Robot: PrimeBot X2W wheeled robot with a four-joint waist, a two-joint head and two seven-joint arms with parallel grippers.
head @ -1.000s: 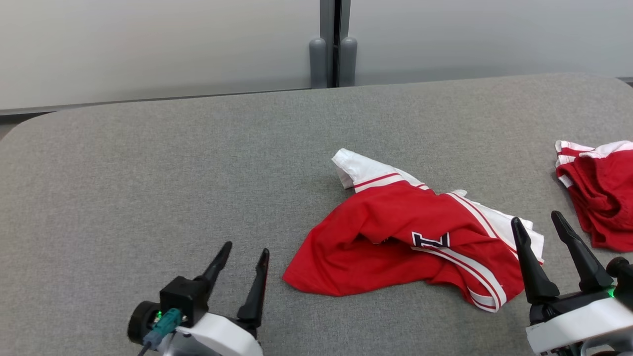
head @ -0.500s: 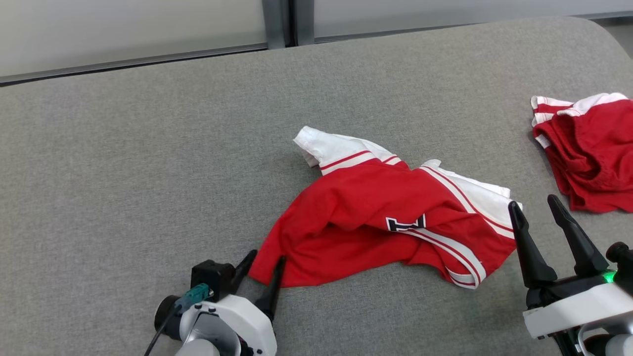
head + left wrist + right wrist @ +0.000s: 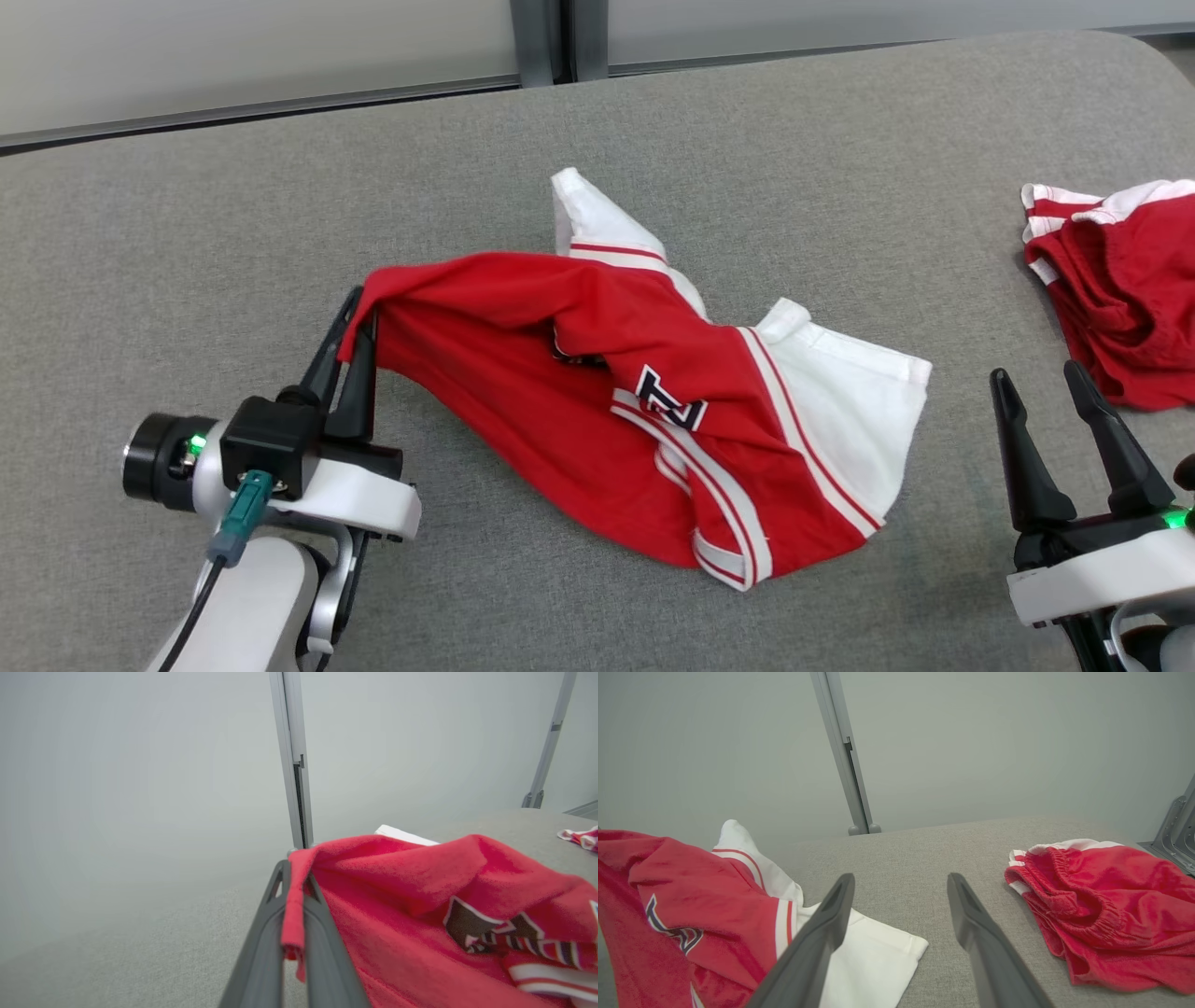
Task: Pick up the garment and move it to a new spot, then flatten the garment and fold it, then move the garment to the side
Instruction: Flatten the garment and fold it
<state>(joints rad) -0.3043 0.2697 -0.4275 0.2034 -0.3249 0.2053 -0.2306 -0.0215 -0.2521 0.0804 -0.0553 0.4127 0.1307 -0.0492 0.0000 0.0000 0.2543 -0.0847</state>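
Garment: a crumpled red and white knit jersey with a dark letter patch (image 3: 597, 373) lies mid-bench. One red corner is raised at its left and the rest rests on the grey fabric-covered bench (image 3: 187, 233).
Left pincer (image 3: 358, 322): shut tight on that red corner, with only a thin edge of cloth caught between the tips.
Right pincer (image 3: 1036, 373): jaws wide and holding nothing, just beside the jersey's white end but apart from it.
Risk, slip: the bite looks small, so the weight of the trailing cloth could pull the corner free.
Risk, drag: the low end may rub along the rough bench and bunch up more.
Nearby: a second rumpled red garment with white stripes (image 3: 1120, 280) lies well apart at the right.
In the way: the right pincer, which the white end could snag on.
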